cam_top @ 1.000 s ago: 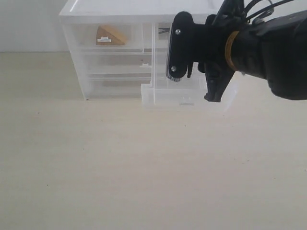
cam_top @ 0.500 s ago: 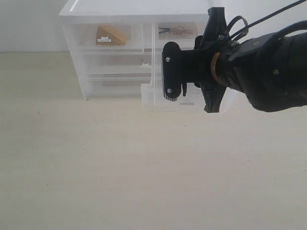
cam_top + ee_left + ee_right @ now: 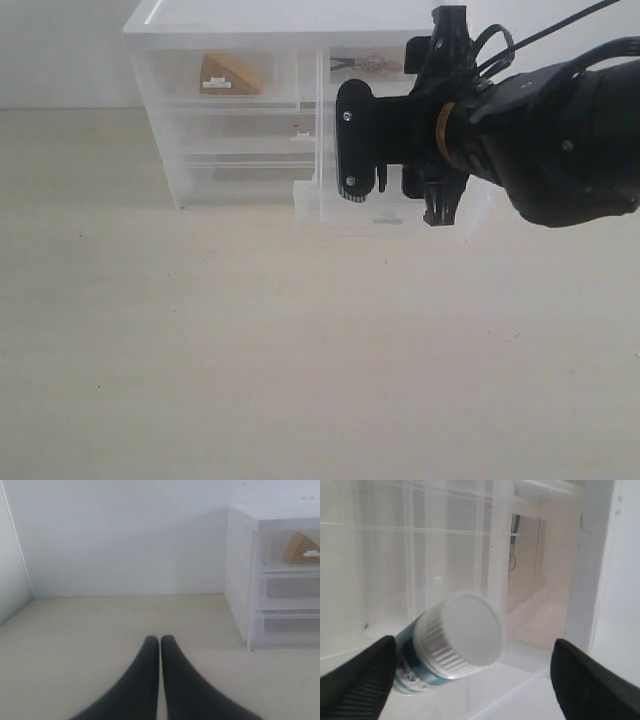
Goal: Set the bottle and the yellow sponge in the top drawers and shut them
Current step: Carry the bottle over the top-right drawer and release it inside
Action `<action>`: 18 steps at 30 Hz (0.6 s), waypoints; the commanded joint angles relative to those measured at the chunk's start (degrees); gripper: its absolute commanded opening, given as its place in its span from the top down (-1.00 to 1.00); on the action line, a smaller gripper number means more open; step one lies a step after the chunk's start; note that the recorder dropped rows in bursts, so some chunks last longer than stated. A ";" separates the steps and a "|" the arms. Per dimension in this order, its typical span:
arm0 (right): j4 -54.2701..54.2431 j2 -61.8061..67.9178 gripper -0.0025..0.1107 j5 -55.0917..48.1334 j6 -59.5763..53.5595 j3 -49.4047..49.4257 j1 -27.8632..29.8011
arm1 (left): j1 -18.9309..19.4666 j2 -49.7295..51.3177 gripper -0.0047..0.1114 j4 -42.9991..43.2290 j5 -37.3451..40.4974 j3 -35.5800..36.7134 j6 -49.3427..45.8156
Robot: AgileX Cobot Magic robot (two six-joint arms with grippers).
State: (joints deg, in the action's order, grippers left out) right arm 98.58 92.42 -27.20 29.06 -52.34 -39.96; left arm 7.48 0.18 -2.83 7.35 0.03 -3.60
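Note:
The bottle (image 3: 447, 642) lies tilted, white cap towards the camera, inside the pulled-out right top drawer (image 3: 530, 680). My right gripper (image 3: 470, 680) is open around it; the bottle's label end rests next to one black finger (image 3: 357, 680), and the other finger stands well apart. In the exterior view the right gripper (image 3: 395, 180) hangs over that pulled-out drawer (image 3: 325, 212) and hides the bottle. The yellow sponge (image 3: 228, 75) sits in the shut left top drawer (image 3: 170, 80), and the left wrist view shows the sponge (image 3: 299, 549) there too. My left gripper (image 3: 160, 642) is shut on nothing, high over the table.
The white drawer unit (image 3: 200, 20) stands at the back, with full-width drawers (image 3: 240, 145) below the top pair. Behind the right drawer's empty slot (image 3: 370, 62), thin cables show. The unit's side (image 3: 237, 580) is to one side of the left gripper, with a wall behind.
The right arm has shifted left and lowered a little over the pulled-out drawer. The sponge and the left drawer have not moved.

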 commanded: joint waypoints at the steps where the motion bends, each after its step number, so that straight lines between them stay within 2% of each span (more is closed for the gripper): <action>1: -2.40 -1.30 -0.21 3.06 0.54 0.20 -0.03 | 0.17 -0.18 0.85 -0.13 -0.01 -0.03 0.07; 4: -3.81 -4.17 0.06 8.59 0.54 0.20 -0.03 | 0.17 -0.18 0.85 -0.13 -0.01 -0.03 0.07; 7: -8.09 -9.35 0.10 10.82 3.71 0.20 -0.03 | 0.17 -0.18 0.85 -0.13 -0.01 -0.03 0.07; 9: -16.26 -12.63 0.17 9.23 6.77 0.20 -0.03 | 0.17 -0.18 0.85 -0.13 -0.01 -0.03 0.07; 10: -22.39 -14.65 0.34 8.69 7.70 0.20 -0.03 | 0.17 -0.18 0.85 -0.13 -0.01 -0.03 0.07; 11: -30.65 -16.84 0.78 8.79 4.52 0.66 -0.03 | 0.17 -0.18 0.85 -0.13 -0.01 -0.03 0.07; 12: -36.42 -18.37 0.95 10.39 -1.23 1.38 -0.03 | 0.17 -0.18 0.85 -0.13 -0.01 -0.03 0.07; 13: -46.60 -19.28 0.96 12.74 -9.84 2.86 -1.02 | 0.17 -0.18 0.85 -0.13 -0.01 -0.03 0.07; 15: -61.31 -17.94 0.96 9.81 -26.01 5.79 -4.98 | 0.17 -0.18 0.85 -0.13 -0.01 -0.03 0.07; 18: -63.19 -13.84 0.96 4.37 -32.97 6.54 -8.59 | 0.17 -0.18 0.85 -0.13 -0.01 -0.03 0.07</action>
State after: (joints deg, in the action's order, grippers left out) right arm 40.41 75.57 -18.37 3.80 -46.69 -45.90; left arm 7.48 0.18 -2.83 7.35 0.03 -3.60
